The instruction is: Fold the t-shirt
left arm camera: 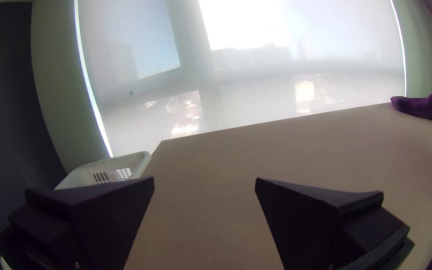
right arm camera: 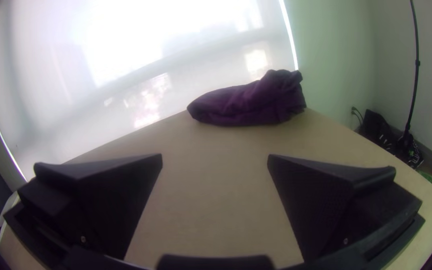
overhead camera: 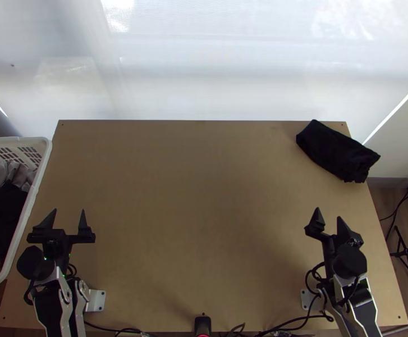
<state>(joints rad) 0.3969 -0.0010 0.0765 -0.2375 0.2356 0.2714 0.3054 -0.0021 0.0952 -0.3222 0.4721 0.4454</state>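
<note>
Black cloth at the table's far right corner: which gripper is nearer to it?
Right. The right gripper is on the same side of the table as the black cloth, short of it; the left gripper is at the opposite side, near the basket.

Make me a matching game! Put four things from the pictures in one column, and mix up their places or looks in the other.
Things:
1. Dark cloth
2. Basket
3. Table
4. Left gripper

Places or looks:
A. Light wood, with a flat top
B. Open, at the near left of the wooden top
C. In a bundle at the far right corner
D. White, beside the left edge

Right pairs: 1-C, 2-D, 3-A, 4-B
</note>
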